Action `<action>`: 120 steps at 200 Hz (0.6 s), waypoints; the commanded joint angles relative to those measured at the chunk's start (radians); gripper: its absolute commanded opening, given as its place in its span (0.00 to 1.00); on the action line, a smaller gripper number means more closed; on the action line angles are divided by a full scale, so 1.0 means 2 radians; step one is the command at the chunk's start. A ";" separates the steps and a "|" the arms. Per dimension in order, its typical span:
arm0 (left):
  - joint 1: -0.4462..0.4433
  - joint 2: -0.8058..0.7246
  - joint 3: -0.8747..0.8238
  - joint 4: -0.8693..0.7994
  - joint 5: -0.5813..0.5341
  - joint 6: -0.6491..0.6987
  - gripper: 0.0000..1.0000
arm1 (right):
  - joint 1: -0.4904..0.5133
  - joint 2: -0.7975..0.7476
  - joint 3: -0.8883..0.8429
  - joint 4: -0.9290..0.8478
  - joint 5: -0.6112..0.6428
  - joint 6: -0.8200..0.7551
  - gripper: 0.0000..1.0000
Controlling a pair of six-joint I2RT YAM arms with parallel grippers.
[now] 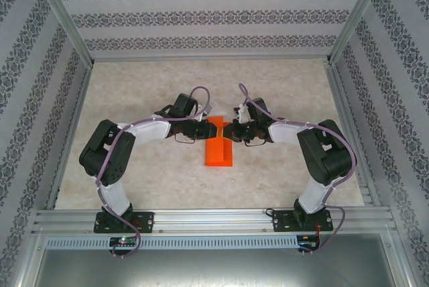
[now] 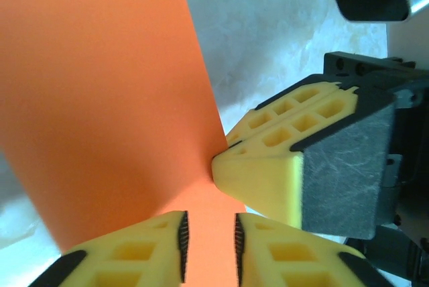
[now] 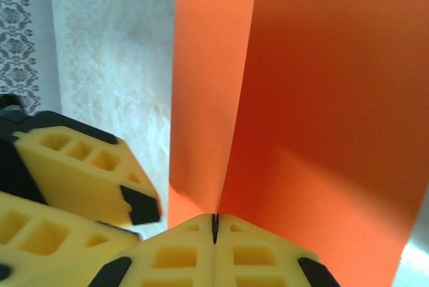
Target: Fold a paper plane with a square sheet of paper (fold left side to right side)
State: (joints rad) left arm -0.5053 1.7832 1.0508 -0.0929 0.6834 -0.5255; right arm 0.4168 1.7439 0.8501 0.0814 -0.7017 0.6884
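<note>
The square sheet of paper (image 1: pixel 219 151) is bright orange-red and lies mid-table, partly folded, with one flap standing up from the other. In the right wrist view the raised flap's free edge hangs over the wider panel (image 3: pixel 328 139). My right gripper (image 3: pixel 215 223) is shut on the paper at that free edge. My left gripper (image 2: pixel 209 240) has its jaws a little apart, and the orange paper (image 2: pixel 107 99) shows through the gap. The right gripper's yellow fingers (image 2: pixel 268 173) press against the paper just ahead of the left one. Both grippers (image 1: pixel 206 128) (image 1: pixel 232 131) meet at the sheet's far end.
The pale marbled tabletop (image 1: pixel 147 173) is fenced by aluminium rails (image 1: pixel 214 220) at the front and posts at the sides. Patterned walls (image 1: pixel 201 19) close off the back and both sides. Both arms bend inward towards the middle.
</note>
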 commanded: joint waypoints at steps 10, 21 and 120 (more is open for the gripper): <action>-0.007 -0.056 -0.015 -0.046 -0.053 0.012 0.40 | 0.002 0.004 0.019 -0.050 0.042 -0.036 0.04; -0.007 -0.062 -0.021 -0.055 -0.068 0.009 0.43 | 0.002 0.004 0.022 -0.059 0.053 -0.042 0.05; -0.016 -0.001 -0.024 -0.032 -0.087 -0.035 0.53 | 0.002 0.011 0.033 -0.102 0.094 -0.068 0.05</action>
State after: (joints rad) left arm -0.5175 1.7432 0.9932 -0.1787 0.5076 -0.5549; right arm 0.4168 1.7443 0.8906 -0.0940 -0.5407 0.5793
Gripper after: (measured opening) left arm 0.529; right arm 0.054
